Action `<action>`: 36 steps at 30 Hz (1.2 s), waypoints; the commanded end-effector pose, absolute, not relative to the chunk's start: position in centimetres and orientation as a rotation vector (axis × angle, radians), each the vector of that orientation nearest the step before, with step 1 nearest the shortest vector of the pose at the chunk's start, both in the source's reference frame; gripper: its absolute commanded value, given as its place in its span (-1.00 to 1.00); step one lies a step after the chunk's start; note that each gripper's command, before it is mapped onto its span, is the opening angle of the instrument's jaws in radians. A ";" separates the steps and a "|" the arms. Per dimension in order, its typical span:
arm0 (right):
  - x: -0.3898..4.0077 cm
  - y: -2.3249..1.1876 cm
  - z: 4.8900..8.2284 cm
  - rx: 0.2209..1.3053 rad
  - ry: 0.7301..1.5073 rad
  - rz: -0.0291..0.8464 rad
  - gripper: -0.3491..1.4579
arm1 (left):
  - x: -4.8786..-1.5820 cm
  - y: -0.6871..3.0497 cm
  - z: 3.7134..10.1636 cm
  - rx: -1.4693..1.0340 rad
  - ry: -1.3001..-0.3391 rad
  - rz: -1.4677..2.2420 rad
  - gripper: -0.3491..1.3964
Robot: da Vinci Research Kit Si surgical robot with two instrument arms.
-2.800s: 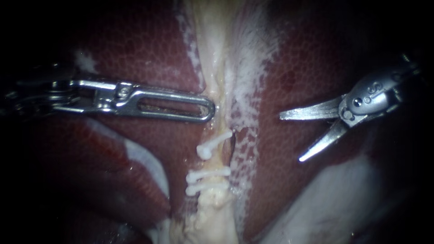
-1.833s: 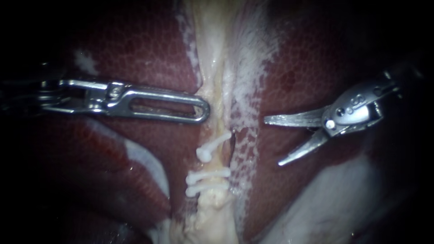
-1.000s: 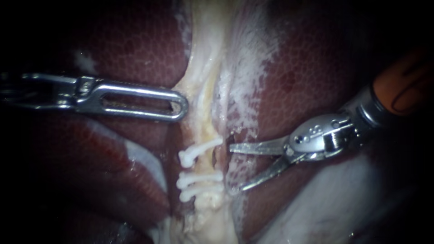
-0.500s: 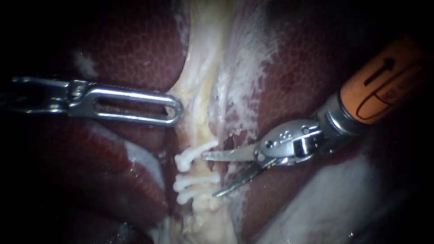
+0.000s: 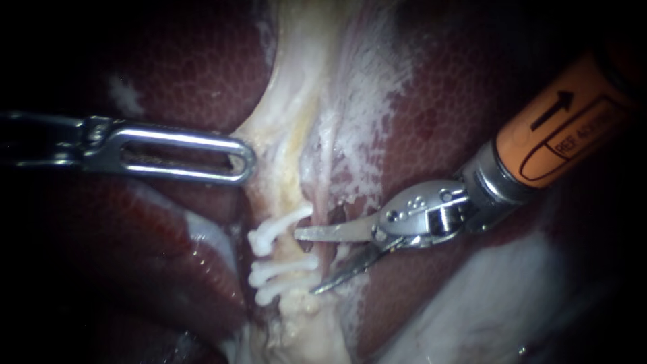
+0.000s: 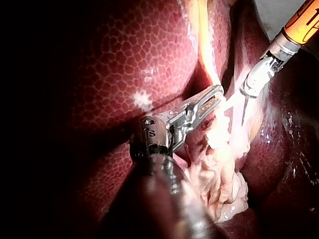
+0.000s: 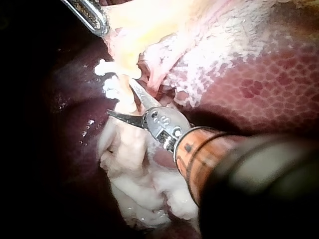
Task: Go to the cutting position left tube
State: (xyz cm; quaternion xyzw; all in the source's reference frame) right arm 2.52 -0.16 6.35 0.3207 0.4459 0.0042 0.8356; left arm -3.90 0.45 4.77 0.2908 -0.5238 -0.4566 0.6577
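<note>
Tube [image 5: 291, 251], pale and crossed by three white clips [image 5: 278, 267], runs down the middle of the endoscope view and is cut off at the lower edge. The right instrument [image 5: 304, 263] holds its two blades apart at the tube. The upper tip lies between the top clip and the lower pair, but how far the tube sits between the blades is hard to judge. The left instrument [image 5: 244, 160], its shaft lost in shadow, seems clamped on pale tissue [image 5: 269, 135] above the clips. Dark liver [image 5: 472, 101] surrounds everything.
</note>
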 end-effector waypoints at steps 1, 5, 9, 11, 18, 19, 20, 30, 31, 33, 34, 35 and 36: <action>2.51 -0.15 6.37 0.681 0.943 0.014 0.95 | -3.90 0.45 4.76 0.660 -1.187 -1.033 -1.00; 2.51 -0.13 6.40 0.681 0.943 0.013 0.95 | -3.89 0.44 4.74 0.660 -1.187 -1.034 -1.00; 2.54 -0.12 6.42 0.680 0.943 0.015 0.95 | -3.90 0.44 4.73 0.659 -1.187 -1.034 -1.00; 2.56 -0.12 6.42 0.680 0.943 0.016 0.95 | -3.90 0.43 4.72 0.660 -1.187 -1.034 -1.00; 2.69 -0.12 6.42 0.693 0.944 0.016 0.95 | -3.90 0.44 4.72 0.659 -1.187 -1.035 -1.00; 2.70 -0.12 6.41 0.703 0.950 0.021 0.95 | -3.90 0.44 4.72 0.659 -1.187 -1.035 -1.00; 2.71 -0.12 6.40 0.708 0.953 0.021 0.95 | -3.90 0.44 4.72 0.659 -1.187 -1.034 -1.00; 2.83 -0.17 6.29 0.766 1.019 0.041 0.95 | -3.89 0.45 4.76 0.660 -1.187 -1.033 -1.00; 2.83 -0.18 6.28 0.771 1.024 0.043 0.95 | -3.89 0.45 4.77 0.660 -1.187 -1.033 -1.00; 2.86 -0.17 6.28 0.776 1.036 0.046 0.95 | -3.89 0.45 4.77 0.660 -1.187 -1.033 -1.00; 2.87 -0.17 6.28 0.780 1.041 0.050 0.95 | -3.89 0.45 4.78 0.660 -1.187 -1.033 -1.00; 2.88 -0.17 6.28 0.783 1.042 0.056 0.95 | -3.89 0.45 4.78 0.660 -1.187 -1.033 -1.00; 2.89 -0.16 6.28 0.786 1.046 0.063 0.95 | -3.89 0.45 4.78 0.660 -1.188 -1.033 -1.00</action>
